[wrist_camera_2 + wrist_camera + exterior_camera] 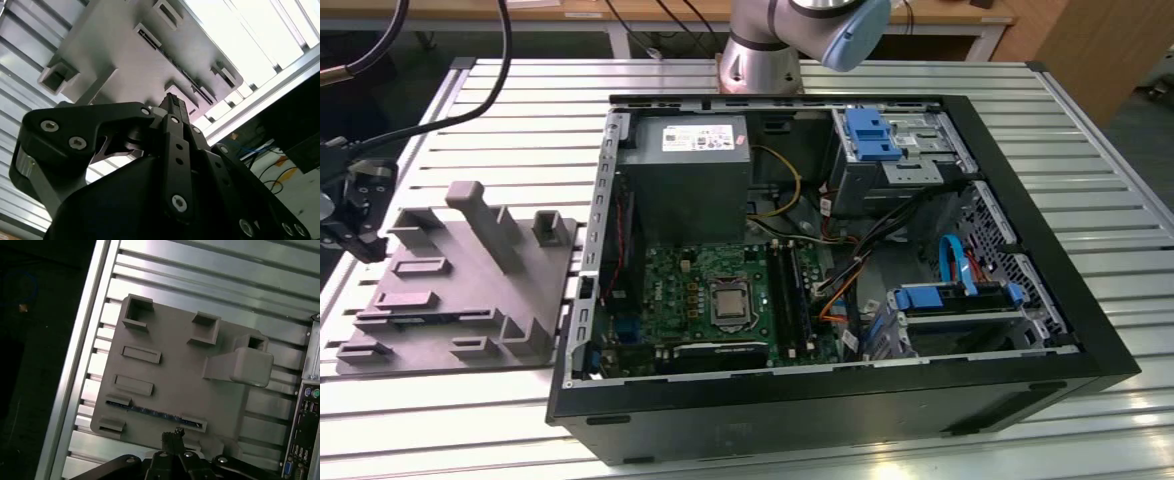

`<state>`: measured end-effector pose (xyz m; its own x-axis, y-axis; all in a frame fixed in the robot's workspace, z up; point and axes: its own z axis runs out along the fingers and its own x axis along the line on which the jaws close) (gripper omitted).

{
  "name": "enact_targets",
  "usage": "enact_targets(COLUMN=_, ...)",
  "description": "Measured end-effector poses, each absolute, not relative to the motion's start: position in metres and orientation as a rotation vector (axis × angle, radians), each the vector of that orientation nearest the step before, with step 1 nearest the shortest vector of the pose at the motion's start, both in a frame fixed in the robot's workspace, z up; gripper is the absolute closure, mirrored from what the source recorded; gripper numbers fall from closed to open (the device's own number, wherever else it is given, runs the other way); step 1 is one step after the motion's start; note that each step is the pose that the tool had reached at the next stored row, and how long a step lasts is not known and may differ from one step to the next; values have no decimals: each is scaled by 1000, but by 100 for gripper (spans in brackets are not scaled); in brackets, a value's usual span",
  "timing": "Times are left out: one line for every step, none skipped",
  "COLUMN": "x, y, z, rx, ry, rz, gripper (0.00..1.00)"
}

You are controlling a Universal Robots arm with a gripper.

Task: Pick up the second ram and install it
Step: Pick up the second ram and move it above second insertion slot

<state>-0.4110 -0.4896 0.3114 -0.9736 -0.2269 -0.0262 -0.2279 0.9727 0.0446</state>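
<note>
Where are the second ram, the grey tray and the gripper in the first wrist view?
second ram [155, 414]: first wrist view, mid-length of the stick lying in the tray's slot.
grey tray [180, 375]: first wrist view, bare flat face between the posts.
gripper [175, 434]: first wrist view, its tip, just short of the ram.

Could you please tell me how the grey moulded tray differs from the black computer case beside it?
The grey moulded tray is smaller and bears upright posts; the black computer case is larger and lies open, showing its green motherboard. Both rest on the slatted metal table.
</note>
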Motion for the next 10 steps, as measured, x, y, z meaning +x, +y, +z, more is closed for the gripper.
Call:
enact_targets(x=-411, y=-490, z=311, rx=-388, ry=3096, rz=74, gripper=90)
enact_targets(x=-411, y=-490, z=311, rx=-415, ry=3093, rz=74, gripper=90)
enact_targets(x=-411, y=-490, z=311, rx=-444, ry=3089, rz=75, gripper=90)
enact_targets(x=-411, y=-490, z=311, rx=-471, ry=3086, rz=75, gripper=90)
enact_targets(x=-411, y=-490, z=311, rx=-499, ry=3082, rz=75, gripper=90)
enact_targets(x=-411, y=-490, z=311, rx=-527, ry=3078, rz=76, gripper=90)
enact_targets(x=-411, y=-490, z=311, rx=-555, ry=3073, rz=76, gripper=90)
enact_targets(x=-411, y=-490, z=311, rx=-584, ry=3068, rz=76, gripper=90)
enact_targets(x=-411, y=-490, z=310, rx=-612, ry=3063, rz=76, gripper=90)
enact_targets(x=-411, y=-490, z=310, rx=-640, ry=3058, rz=77, gripper=90)
